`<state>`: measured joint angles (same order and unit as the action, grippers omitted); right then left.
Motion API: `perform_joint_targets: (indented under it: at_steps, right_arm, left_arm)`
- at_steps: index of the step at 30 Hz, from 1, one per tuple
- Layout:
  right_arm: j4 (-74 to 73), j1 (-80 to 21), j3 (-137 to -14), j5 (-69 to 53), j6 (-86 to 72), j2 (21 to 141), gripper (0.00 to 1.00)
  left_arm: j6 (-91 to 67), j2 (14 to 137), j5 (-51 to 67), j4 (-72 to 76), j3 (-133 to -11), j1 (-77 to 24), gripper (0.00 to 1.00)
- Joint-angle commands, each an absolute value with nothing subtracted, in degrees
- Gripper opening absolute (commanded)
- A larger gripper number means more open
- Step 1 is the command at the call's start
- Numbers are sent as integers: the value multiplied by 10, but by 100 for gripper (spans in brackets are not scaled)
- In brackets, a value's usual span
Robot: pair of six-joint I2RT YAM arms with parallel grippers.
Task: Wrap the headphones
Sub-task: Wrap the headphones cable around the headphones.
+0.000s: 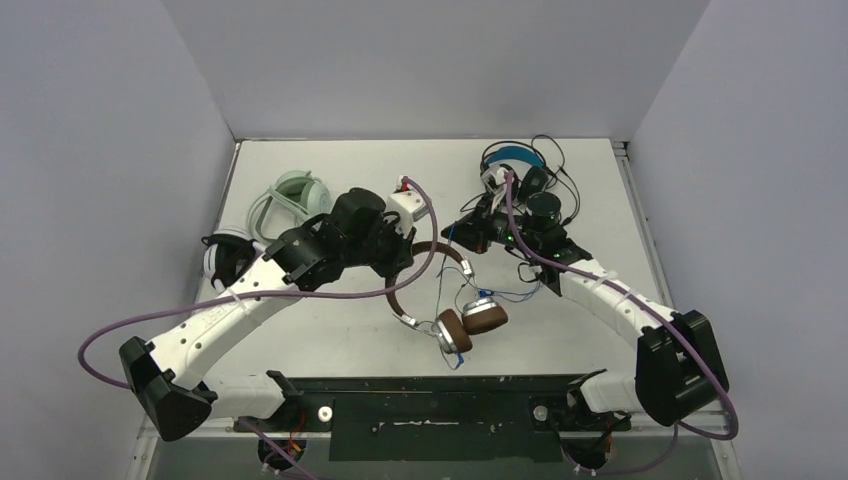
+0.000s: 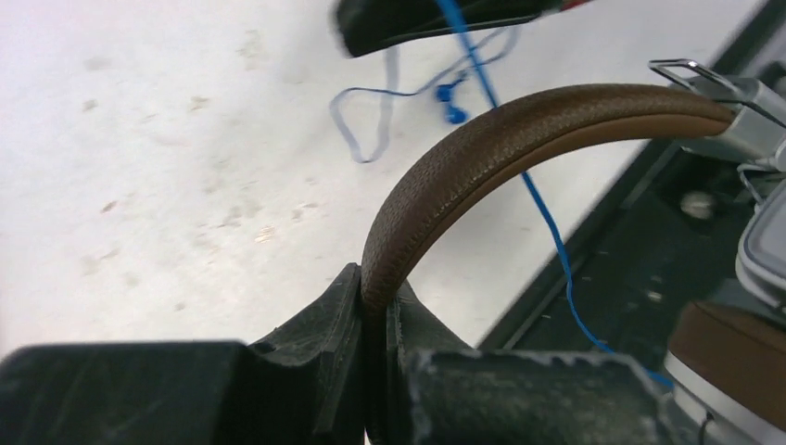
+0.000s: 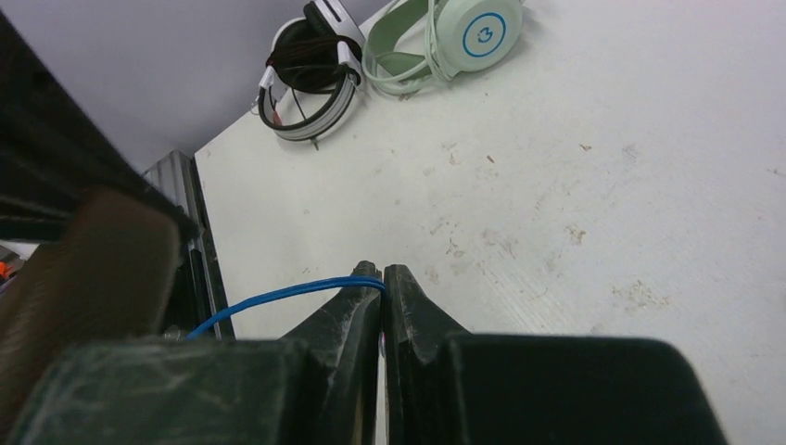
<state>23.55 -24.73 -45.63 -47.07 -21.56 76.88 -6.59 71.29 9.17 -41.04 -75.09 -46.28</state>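
The brown headphones [image 1: 483,316] hang over the middle of the table, ear cups low near the front. My left gripper [image 2: 375,301] is shut on their brown headband [image 2: 482,148], seen from above at the left gripper [image 1: 408,262]. Their thin blue cord [image 3: 278,298] runs into my right gripper [image 3: 382,278], which is shut on it just right of the headband, the right gripper [image 1: 458,236] facing left. The mint green headphones [image 1: 300,195] and the white, black-striped headphones [image 1: 225,255] lie at the back left. The black headphones with a blue headband [image 1: 515,160] lie at the back right.
A black rail [image 1: 430,400] with the arm bases runs along the table's near edge. Grey walls close the table [image 1: 330,340] in on the left, back and right. Purple cables loop off both arms. Black cords [image 1: 560,180] trail around the black headphones.
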Motion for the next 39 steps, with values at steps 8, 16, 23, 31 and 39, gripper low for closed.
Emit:
perform_joint_targets:
  at_steps: [8,16,23,31,39]
  right_arm:
    - [-38,-240,-542,-440,-136,714,0]
    - [-137,-246,-591,-493,-134,720,0]
    - [-135,-250,-601,-537,-169,695,0]
    - [-100,-253,-591,-565,-226,673,0]
    - [-73,-206,-575,-453,-270,647,0]
  left_arm:
    - [81,719,-392,-310,-694,-544,0]
    - [184,739,-625,-160,-621,-591,0]
    - [311,780,-748,32,-562,-592,0]
    - [234,819,-801,25,-595,-564,0]
    - [133,765,-567,-84,-597,-572,0]
